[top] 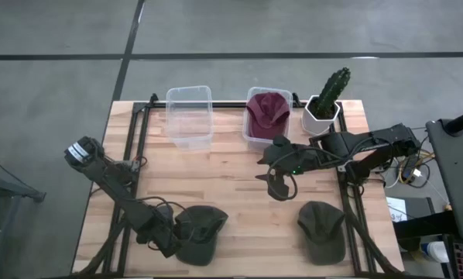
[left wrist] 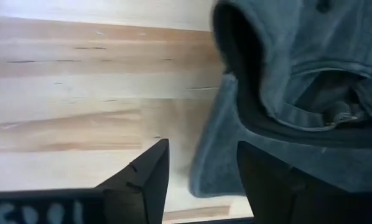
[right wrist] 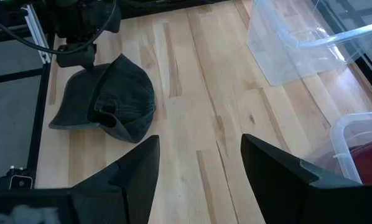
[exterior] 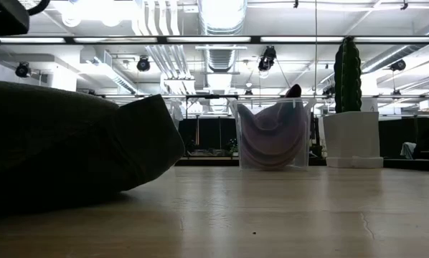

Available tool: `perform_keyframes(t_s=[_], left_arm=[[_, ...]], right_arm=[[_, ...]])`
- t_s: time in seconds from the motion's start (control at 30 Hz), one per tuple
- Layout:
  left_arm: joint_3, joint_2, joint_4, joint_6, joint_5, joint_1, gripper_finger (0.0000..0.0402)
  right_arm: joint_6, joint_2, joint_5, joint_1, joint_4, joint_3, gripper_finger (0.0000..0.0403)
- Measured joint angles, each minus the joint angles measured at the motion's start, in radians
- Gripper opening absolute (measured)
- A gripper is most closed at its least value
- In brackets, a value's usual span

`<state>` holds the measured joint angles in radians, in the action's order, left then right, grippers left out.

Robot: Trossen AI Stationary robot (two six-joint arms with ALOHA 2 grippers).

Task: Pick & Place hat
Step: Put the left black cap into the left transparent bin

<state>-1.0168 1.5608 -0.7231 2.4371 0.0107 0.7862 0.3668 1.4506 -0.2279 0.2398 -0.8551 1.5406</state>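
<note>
I have the left gripper (top: 172, 242) open-jawed at the dark hat (top: 199, 232) on the near table edge, ungripped. Next, I judge, close on its rim. Right gripper (top: 279, 186) open mid-table.

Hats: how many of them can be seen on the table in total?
3. One dark hat lies at the near left by the left end effector; another dark hat at the near right; a maroon hat sits inside the right clear bin.
</note>
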Motion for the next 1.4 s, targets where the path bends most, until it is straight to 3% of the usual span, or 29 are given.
perform_keyframes(t_s=[0.23, 0.5, 0.77, 0.9, 1.1, 1.2, 1.4], left_arm=[[0.05, 0.01, 0.056, -0.004, 0.011, -0.01, 0.0187], [0.163, 0.01, 0.313, -0.008, 0.037, -0.02, 0.0186], [0.186, 0.01, 0.362, -0.024, 0.08, -0.024, 0.0181], [0.188, 0.01, 0.372, -0.032, 0.093, -0.025, 0.0143], [0.184, 0.009, 0.383, -0.024, 0.099, -0.025, 0.0018], [0.184, 0.008, 0.388, -0.03, 0.119, -0.024, 0.0012], [0.152, 0.005, 0.398, -0.066, 0.342, -0.035, 0.0008]], right_arm=[[-0.003, 0.001, 0.001, 0.0, 0.0, 0.0, 0.0219], [-0.017, 0.002, 0.001, 0.0, 0.0, 0.0, 0.0219], [-0.02, 0.004, 0.001, 0.0, -0.001, 0.0, 0.0219], [-0.023, 0.004, 0.0, 0.0, -0.001, 0.0, 0.0219], [-0.027, 0.004, -0.007, 0.0, 0.0, 0.0, 0.0219], [-0.027, 0.004, -0.008, 0.0, 0.0, 0.0, 0.0219], [-0.027, 0.004, -0.008, -0.001, 0.005, 0.003, 0.0219]])
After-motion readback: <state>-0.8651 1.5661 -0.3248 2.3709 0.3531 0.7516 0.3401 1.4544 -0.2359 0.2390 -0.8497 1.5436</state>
